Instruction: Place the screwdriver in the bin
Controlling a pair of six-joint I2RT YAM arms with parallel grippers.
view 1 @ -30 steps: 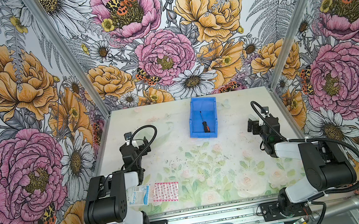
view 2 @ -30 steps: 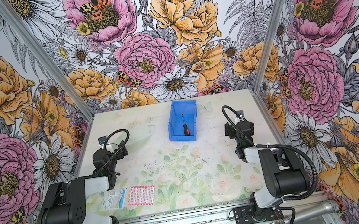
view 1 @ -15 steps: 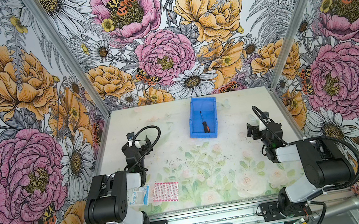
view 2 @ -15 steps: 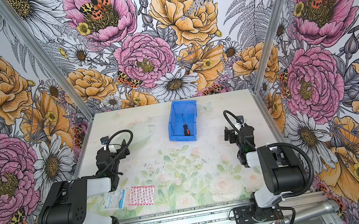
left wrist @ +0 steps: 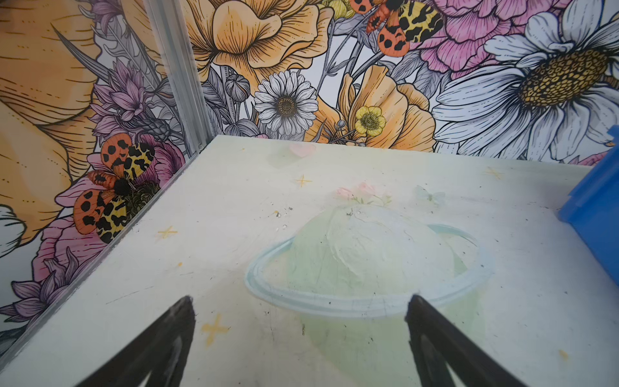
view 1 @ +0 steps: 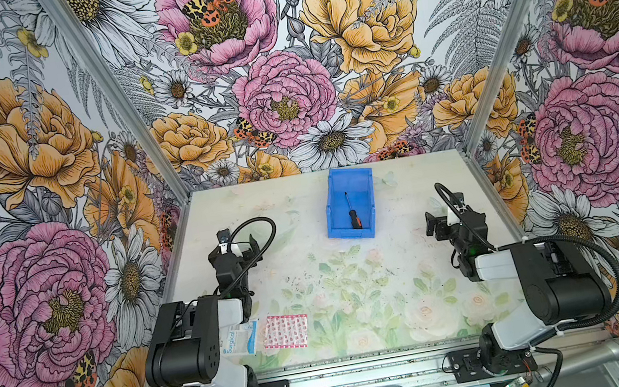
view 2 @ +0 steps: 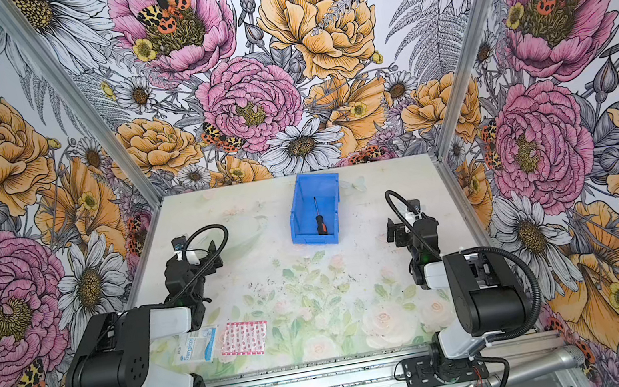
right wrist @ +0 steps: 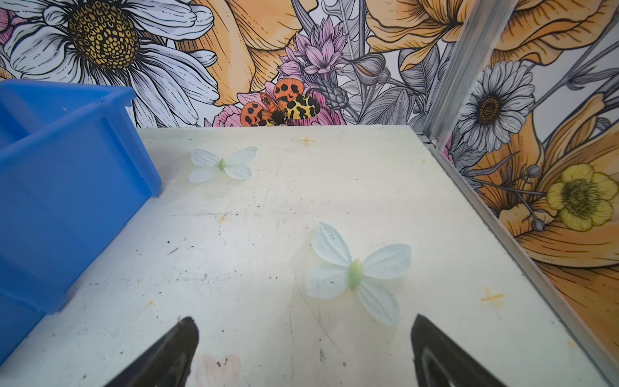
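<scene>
We see the small screwdriver (view 1: 352, 216) with a black handle and an orange end lying flat on the floor of the bright blue rectangular plastic bin (view 1: 349, 234). Its thin dark shaft points toward the bin's far wall. Both top views show it there (view 2: 319, 220), inside the blue walls (view 2: 296, 215).

The left gripper (left wrist: 300, 298) has its jaws spread wide with nothing between them, and it hangs over the pale printed bench (left wrist: 234, 207). A corner of the bin (left wrist: 593, 214) shows ahead of this gripper, off to its right.

The right gripper (right wrist: 303, 318) is spread just as wide and carries nothing. The bin (right wrist: 67, 184) stands ahead of it, to its left.

In a top view the bin sits beyond both grippers, between them and well apart from each.

Behind the left gripper (view 1: 238, 240), near that arm's base, a white and blue paper packet (view 1: 240, 337) lies just beside a pink patterned sheet (view 1: 284, 332).
</scene>
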